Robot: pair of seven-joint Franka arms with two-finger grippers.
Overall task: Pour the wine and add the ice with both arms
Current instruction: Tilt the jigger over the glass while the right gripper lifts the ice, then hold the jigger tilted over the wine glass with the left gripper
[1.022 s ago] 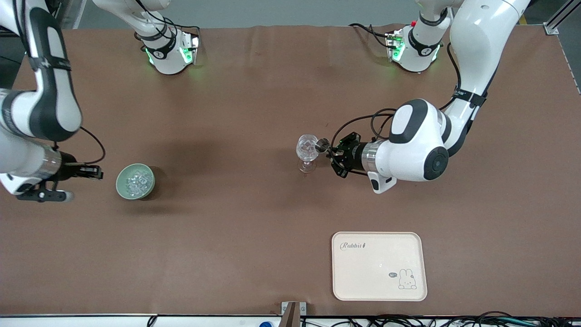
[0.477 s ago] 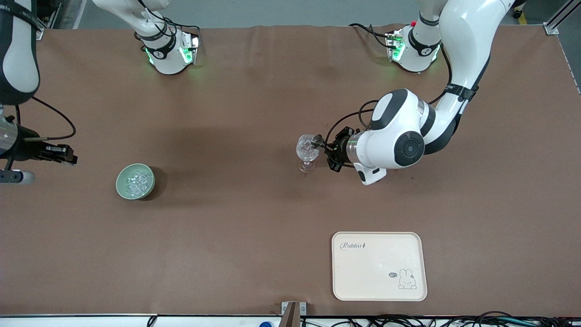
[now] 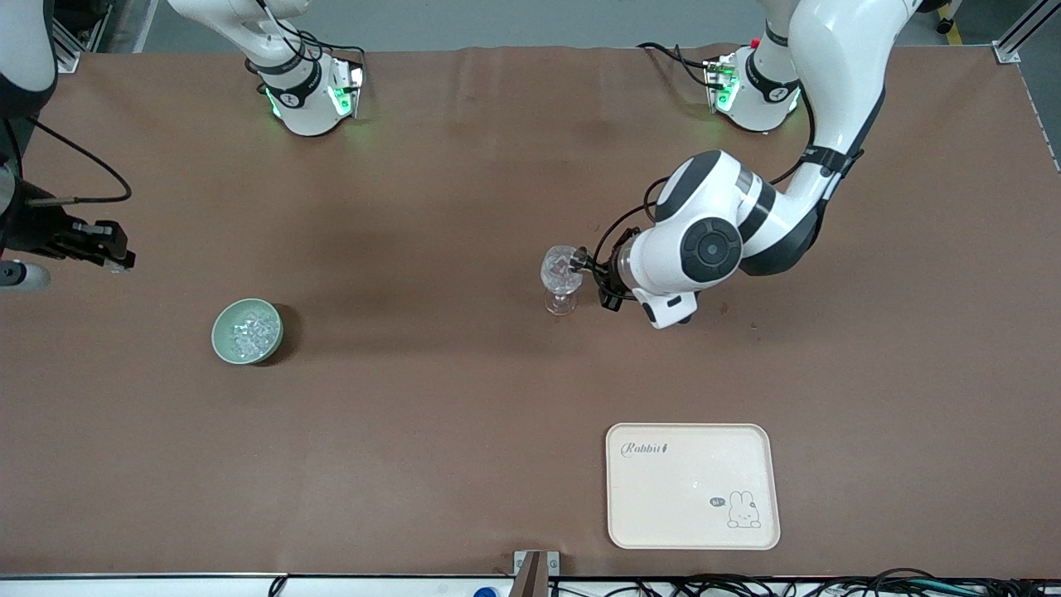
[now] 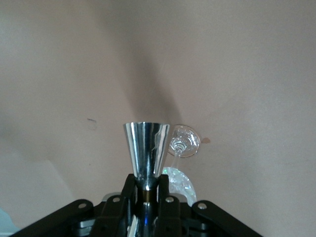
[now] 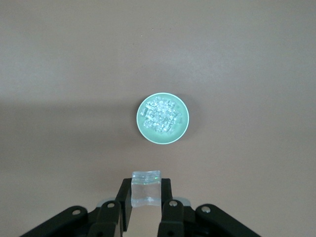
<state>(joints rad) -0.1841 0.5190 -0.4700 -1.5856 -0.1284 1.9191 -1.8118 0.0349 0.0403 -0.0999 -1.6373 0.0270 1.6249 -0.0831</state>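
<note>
The left gripper (image 3: 590, 267) is closed around a shiny metal measuring cup (image 4: 146, 149), held beside a clear stemmed glass (image 3: 561, 278) standing mid-table. The right gripper (image 5: 146, 201), raised over the table at the right arm's end, pinches one clear ice cube (image 5: 146, 187). More ice (image 3: 249, 330) fills a pale green bowl (image 3: 224, 344) on the table below it.

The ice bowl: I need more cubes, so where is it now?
The ice bowl sits on the table toward the right arm's end, nearer the front camera than the wine glass.
</note>
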